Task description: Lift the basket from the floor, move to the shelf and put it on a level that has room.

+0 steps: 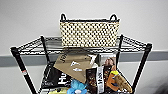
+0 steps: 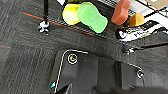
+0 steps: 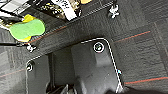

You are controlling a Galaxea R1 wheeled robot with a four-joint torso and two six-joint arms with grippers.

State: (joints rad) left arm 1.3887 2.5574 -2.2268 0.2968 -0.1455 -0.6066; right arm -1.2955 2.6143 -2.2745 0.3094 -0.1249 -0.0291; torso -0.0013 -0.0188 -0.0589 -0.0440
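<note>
The cream woven basket [image 1: 89, 33] with a dark rim and two small loop handles stands upright on the top wire level [image 1: 35, 46] of the black shelf [image 1: 18, 60], toward its back, against the pale wall. No arm touches it in the head view. In both wrist views the dark carpet floor [image 2: 22, 62] [image 3: 150, 50] lies below, with the shelf's small wheels [image 2: 44, 26] [image 3: 113, 11] resting on it.
The tier under the top holds a brown cardboard piece [image 1: 73, 65], dark packets, a blue toy [image 1: 77, 87] and an orange item. The bottom tier carries green [image 2: 92, 17], yellow and orange sponges. The robot's dark base plate [image 2: 82, 72] sits close to the shelf.
</note>
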